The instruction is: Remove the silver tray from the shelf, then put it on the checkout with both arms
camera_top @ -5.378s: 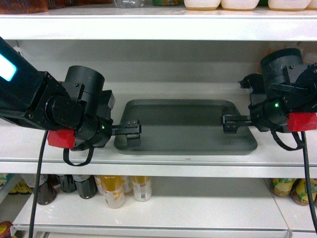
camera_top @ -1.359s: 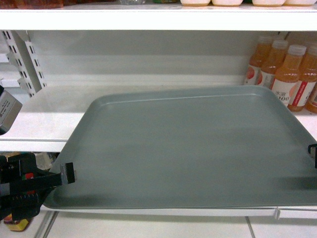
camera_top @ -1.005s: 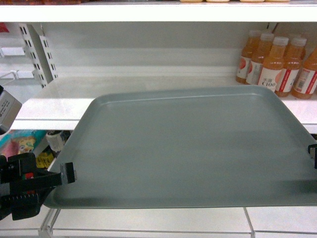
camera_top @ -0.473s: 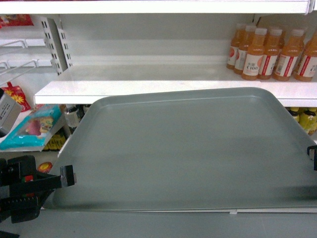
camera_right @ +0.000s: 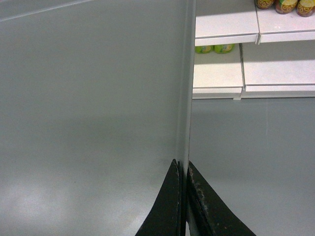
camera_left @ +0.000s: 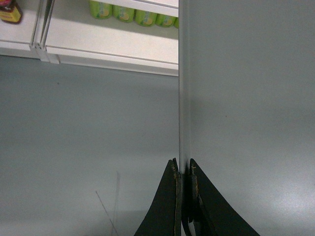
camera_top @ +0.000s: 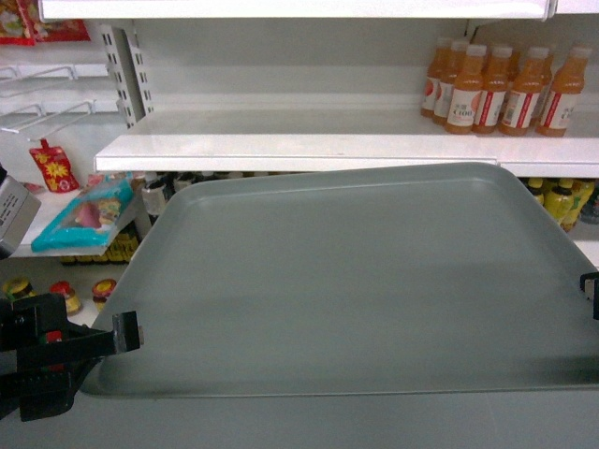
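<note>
Carrying the silver tray (camera_top: 346, 281) clear of the shelf (camera_top: 309, 150), I hold it level in mid-air, my left gripper (camera_left: 183, 169) and right gripper (camera_right: 183, 167) each pinching a side rim (checkout not in view), so I judge the next move must keep both arms matched.

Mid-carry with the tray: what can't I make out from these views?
- Checkout: in no view.
- Right gripper: head view's right edge cuts it off.
- Floor ahead: tray blocks it in the head view.
- Bottle labels: too small.
- Left gripper: wrist view shows only its tips.
</note>
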